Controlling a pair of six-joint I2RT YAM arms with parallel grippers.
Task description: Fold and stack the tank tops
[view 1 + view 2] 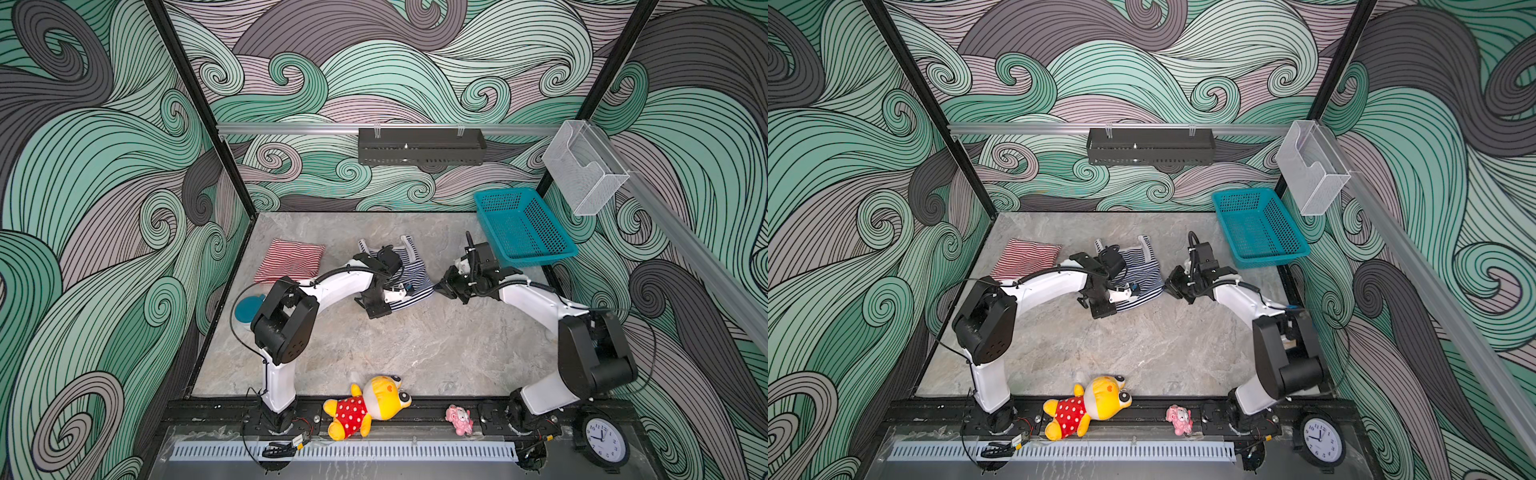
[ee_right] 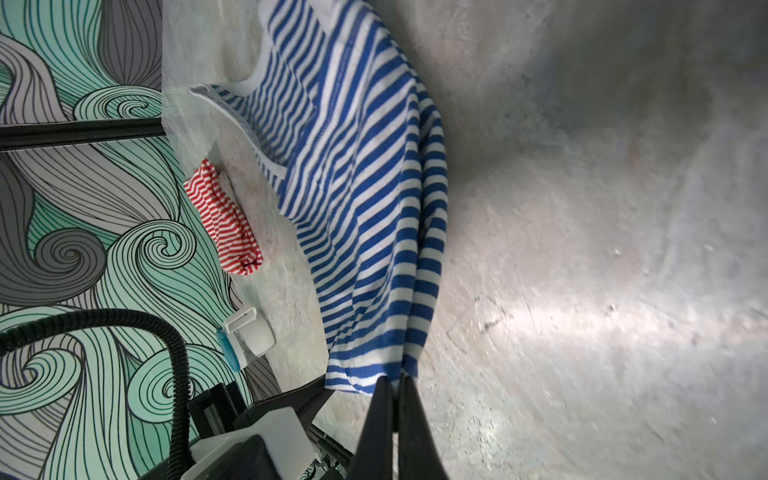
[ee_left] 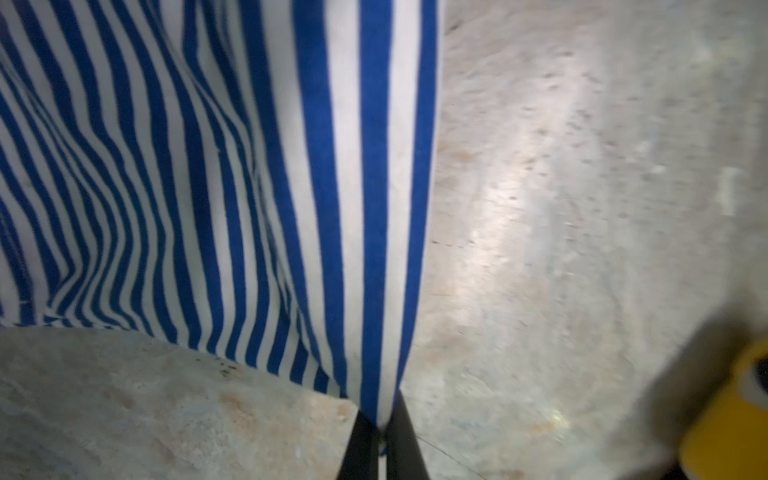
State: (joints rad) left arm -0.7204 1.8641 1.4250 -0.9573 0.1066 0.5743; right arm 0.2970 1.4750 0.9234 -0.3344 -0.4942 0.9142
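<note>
Navy-and-white striped knit sits clamped between the black jaws of the left gripper [image 3: 380,430], which are closed tight on the hem of the navy top [image 3: 208,166]. From that pinch the cloth spreads away from the gripper in taut, rippled stripes over the table [image 3: 582,208]. Just to its right, the right gripper [image 2: 397,384] has its jaws closed on a bunched corner of the same hem, and the cloth runs off from its fingertips in gathered folds. In both top views the two grippers nearly meet, with only the hem between them.

Beyond both grippers, toward the back wall, the rest of the navy top lies on the table, its white-trimmed straps farthest from them; the left wrist covers part of it from above. The red top [image 1: 291,259] lies folded in a flat rectangle to the left of the left gripper, past its forearm, apart from the navy top. A white tub [image 2: 253,332] with a teal lid sits further left, near that arm's elbow. A teal basket [image 1: 523,226] stands near the right gripper, behind it and to its right. Well apart from both grippers, at the arm bases, a plush toy [image 1: 365,407] in a red dotted dress lies on the black rail, with a pink toy [image 1: 459,419] and a clock [image 1: 602,440] further right.
</note>
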